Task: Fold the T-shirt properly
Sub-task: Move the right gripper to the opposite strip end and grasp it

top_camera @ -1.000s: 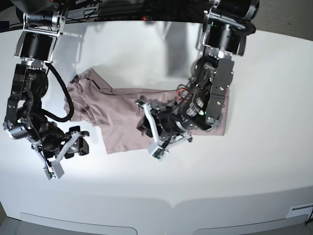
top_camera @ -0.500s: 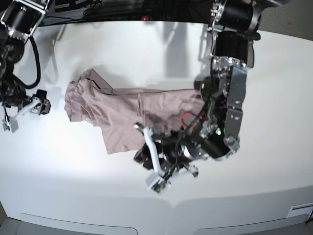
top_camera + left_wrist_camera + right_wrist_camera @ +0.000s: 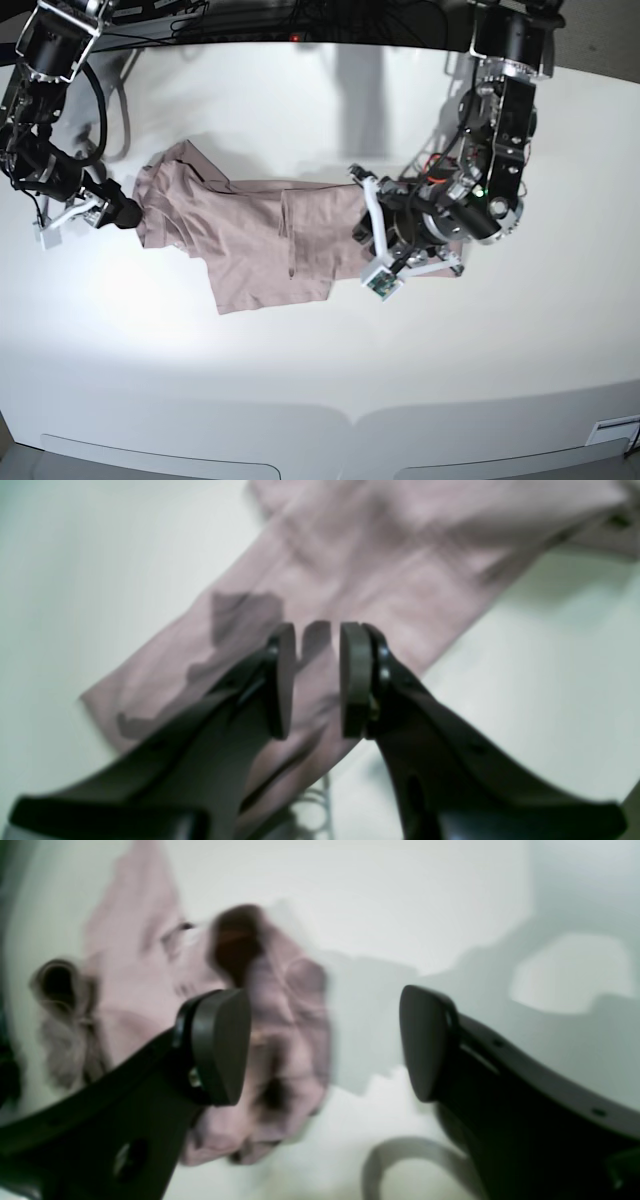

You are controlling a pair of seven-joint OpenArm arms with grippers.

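We see bare tabletop (image 3: 300, 400) along the whole near edge and toward both near corners, open for any approach. The T-shirt (image 3: 240, 240) lies across the middle, its crumpled end toward the left edge. The left gripper (image 3: 375, 240) sits over the cloth's right part, blocking it; the right gripper (image 3: 75, 212) stands at the crumpled end, fingers (image 3: 220, 1045) spread wide.

The T-shirt (image 3: 250, 235) lies on the table (image 3: 320, 380), between the right gripper (image 3: 100, 212) and left gripper (image 3: 372, 240).
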